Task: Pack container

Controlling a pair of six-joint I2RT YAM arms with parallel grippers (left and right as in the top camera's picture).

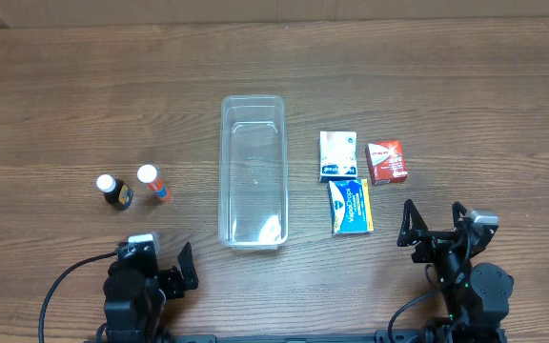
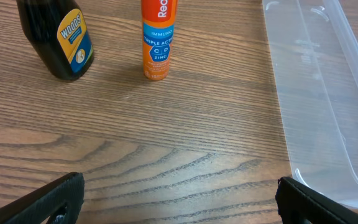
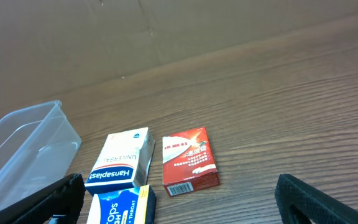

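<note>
At left of the bench (image 1: pixel 55 95) stand a dark bottle (image 1: pixel 115 191) and orange tube (image 1: pixel 152 183); the empty container (image 1: pixel 253 171) lies centre; three boxes (image 1: pixel 351 181) lie right, likely staged for packing. Both arms' jaws gape open, empty.

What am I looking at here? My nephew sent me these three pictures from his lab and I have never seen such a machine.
It is a robot with two arms at a wooden table. One picture looks down from above; the other two come from cameras on each wrist, so the dark shapes at their lower corners are the robot's own fingers. The left end effector and right end effector are both open and hold nothing. In the middle lies an empty clear container. To its left stand a dark bottle and an orange tube. To its right lie a white box, a red box and a blue-and-yellow box.
</note>
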